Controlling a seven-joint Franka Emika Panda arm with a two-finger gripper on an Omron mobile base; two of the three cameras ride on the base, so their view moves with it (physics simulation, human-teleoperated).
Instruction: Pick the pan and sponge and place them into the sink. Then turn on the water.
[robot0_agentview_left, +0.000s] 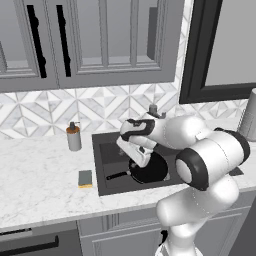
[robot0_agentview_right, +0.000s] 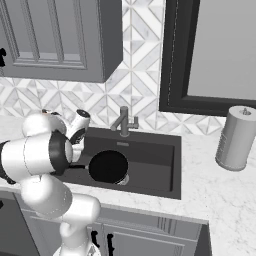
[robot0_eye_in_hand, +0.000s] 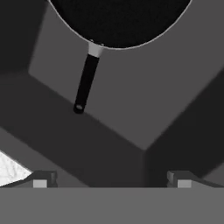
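While the round, shallow black frying pan (robot0_agentview_right: 108, 166) already lies flat on the floor of the large dark-grey recessed sink (robot0_agentview_right: 155, 150), its thin handle pointing toward the basin's left wall, the small rectangular sponge (robot0_agentview_left: 85, 178) with its grey-green top over a yellow layer sits on the white marble table (robot0_agentview_left: 40, 185), just beside the sink's left rim. The tool (robot0_eye_in_hand: 111, 179) hangs over the basin above the pan's handle with its two fingertips (robot0_eye_in_hand: 40, 180) spread wide apart and nothing between them. No water runs from the grey metal faucet (robot0_agentview_right: 123, 121) at the back of the sink. A grey soap dispenser (robot0_agentview_left: 74, 136) with a brown collar stands on the table behind the sponge.

The sponge is probably the next thing to fetch. It should be light and soft, yielding under pressure, so a pinch across its short sides from above seems the surest hold; it is unlikely to slip or break.
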